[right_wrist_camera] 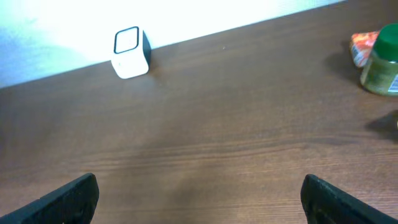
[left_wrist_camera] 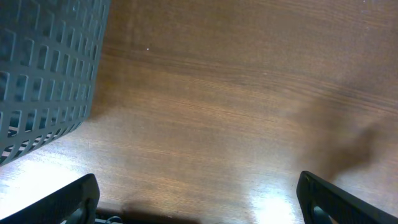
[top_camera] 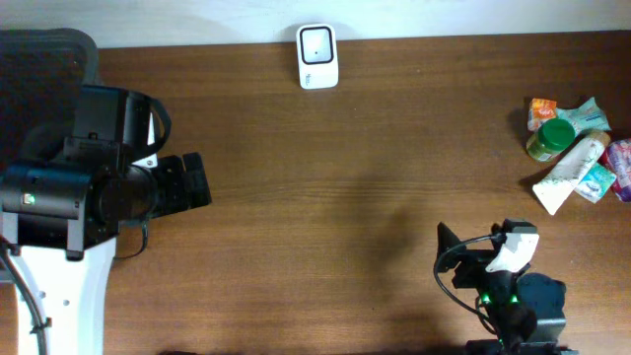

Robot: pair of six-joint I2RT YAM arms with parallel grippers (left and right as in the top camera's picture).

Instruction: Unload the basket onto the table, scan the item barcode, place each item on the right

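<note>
A small white scanner (top_camera: 317, 56) with a dark window stands at the table's far edge; the right wrist view has the scanner (right_wrist_camera: 130, 52) at upper left. A pile of items (top_camera: 577, 153) lies at the far right: a green-lidded jar (top_camera: 550, 139), an orange packet (top_camera: 541, 110), a white tube (top_camera: 569, 173). No barcode shows. My left gripper (top_camera: 200, 180) is open over bare wood at the left, its fingers (left_wrist_camera: 74, 199) wide apart. My right gripper (top_camera: 483, 247) is open near the front right, nothing between its fingers (right_wrist_camera: 71, 199). The jar (right_wrist_camera: 380, 62) sits beyond it to the right.
A grey mesh basket (left_wrist_camera: 43, 74) stands close to the left gripper's left side, and the basket (top_camera: 44, 54) fills the table's back left corner. The wooden table (top_camera: 355, 177) stretches between the two arms.
</note>
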